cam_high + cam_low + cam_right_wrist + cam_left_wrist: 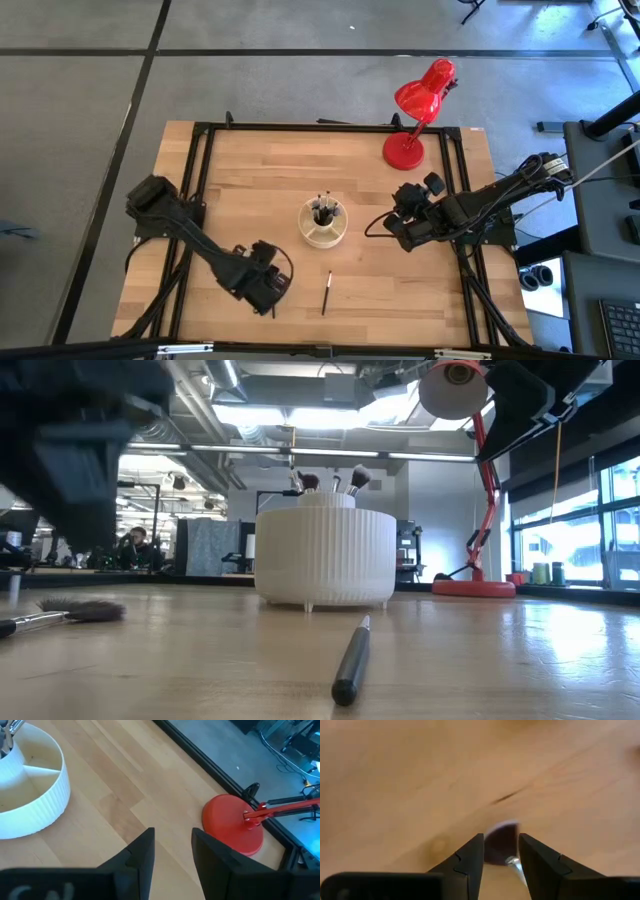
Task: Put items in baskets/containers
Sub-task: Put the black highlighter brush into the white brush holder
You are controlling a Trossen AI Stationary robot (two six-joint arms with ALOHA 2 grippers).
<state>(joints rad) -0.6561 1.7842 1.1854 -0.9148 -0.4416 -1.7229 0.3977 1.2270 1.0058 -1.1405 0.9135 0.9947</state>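
Both arms are matte black, built of blocky jointed segments, with looping black cables along the right arm (470,210) (the left arm (200,245) looks bulkier near its wrist).

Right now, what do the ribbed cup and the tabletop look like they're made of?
The cup: likely cream plastic, matte, judging by evenly moulded vertical ribs and thin inner dividers. The tabletop: pale wood or wood veneer with a smooth, low-sheen finish; grain lines and plank seams show.
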